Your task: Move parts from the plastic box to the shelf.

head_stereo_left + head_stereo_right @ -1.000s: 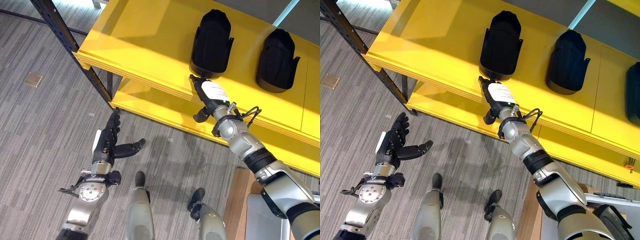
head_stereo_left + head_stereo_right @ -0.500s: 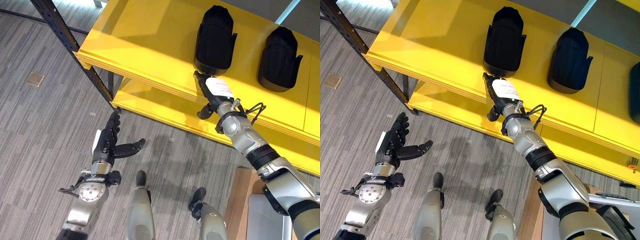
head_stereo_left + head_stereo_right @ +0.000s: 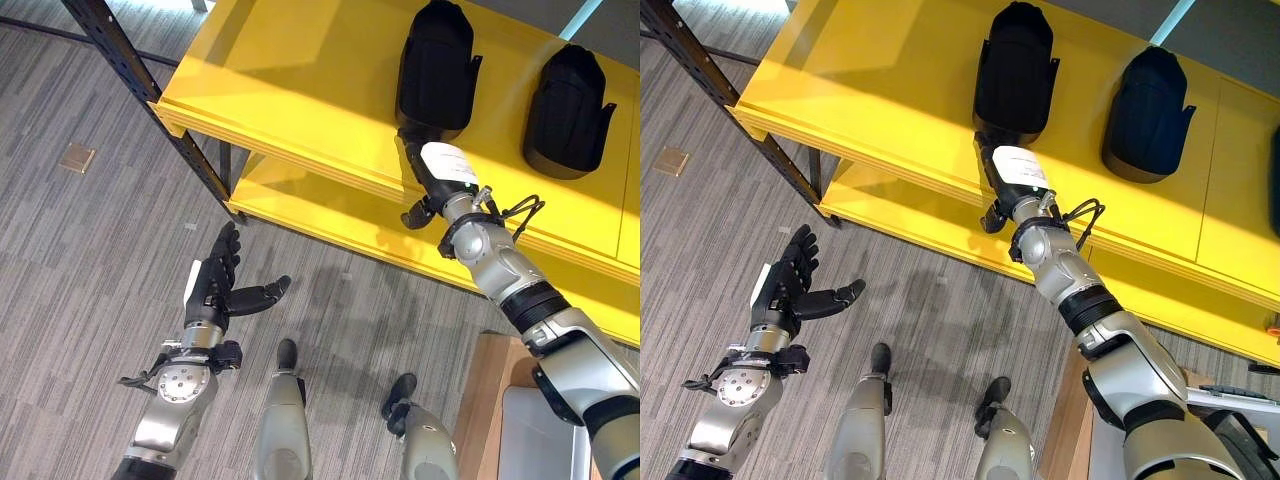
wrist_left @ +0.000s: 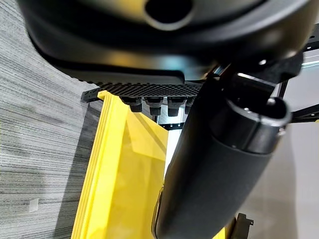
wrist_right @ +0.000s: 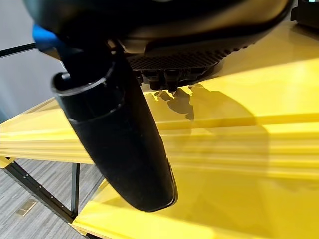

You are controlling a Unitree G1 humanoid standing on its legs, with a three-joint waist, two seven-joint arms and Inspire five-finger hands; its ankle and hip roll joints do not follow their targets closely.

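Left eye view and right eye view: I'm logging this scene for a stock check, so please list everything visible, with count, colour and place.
Moulded plastic parts: three, black, on the upper yellow board, one at the right robot hand's fingertips, two further right.
Shelf boards: two, yellow, upper above lower.
Shelf upright: one, black perforated metal, at the shelf's left end.
Floor plate: one, brass-coloured, set in the grey carpet.
Left robot hand: dark, open, held above the carpet.
Right robot hand: dark with white cover, at the upper board's front edge.
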